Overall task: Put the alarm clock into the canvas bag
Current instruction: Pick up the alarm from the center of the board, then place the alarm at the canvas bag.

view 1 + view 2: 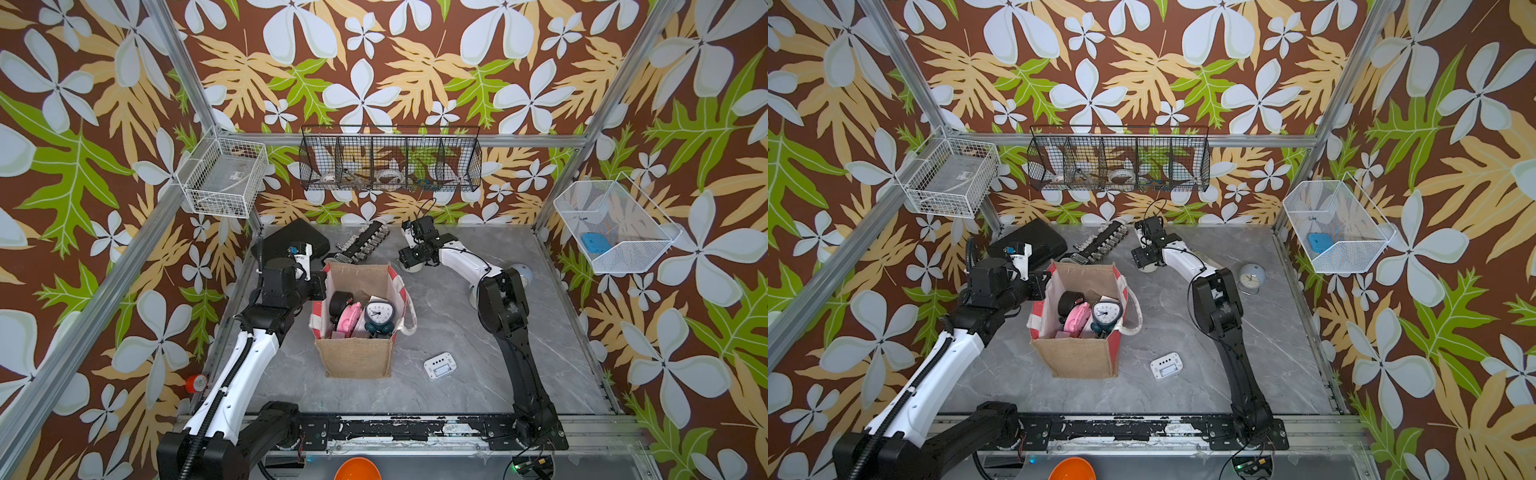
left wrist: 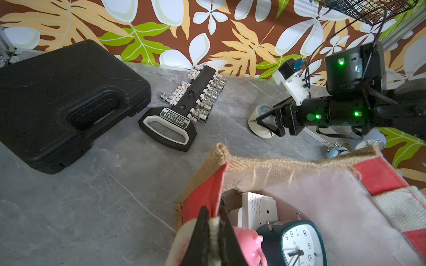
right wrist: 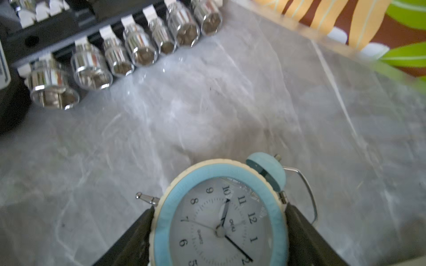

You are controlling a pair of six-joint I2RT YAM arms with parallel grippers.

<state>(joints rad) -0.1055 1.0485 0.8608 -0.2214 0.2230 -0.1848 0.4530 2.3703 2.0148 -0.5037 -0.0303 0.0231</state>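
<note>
The canvas bag [image 1: 357,357] stands open mid-table, seen in both top views; its burlap front [image 1: 1077,357] faces the near edge. My left gripper [image 2: 213,210] is shut on the bag's left rim, at the red-and-white panel [image 1: 319,309]. At the back of the table a cream and light-blue alarm clock [image 3: 219,221] lies face up on the table. My right gripper [image 3: 220,208] is shut on it, with one finger pressed against each side of its rim. In a top view the clock [image 1: 411,267] shows as a cream edge under that gripper.
Inside the bag sit a dark green clock [image 1: 378,313], a pink clock [image 1: 348,318] and a black one [image 1: 340,301]. A white digital clock [image 1: 440,365] lies right of the bag. Another round clock [image 1: 1252,276] stands behind the right arm. At back left lie a black case [image 1: 291,243] and a socket rack [image 1: 365,243].
</note>
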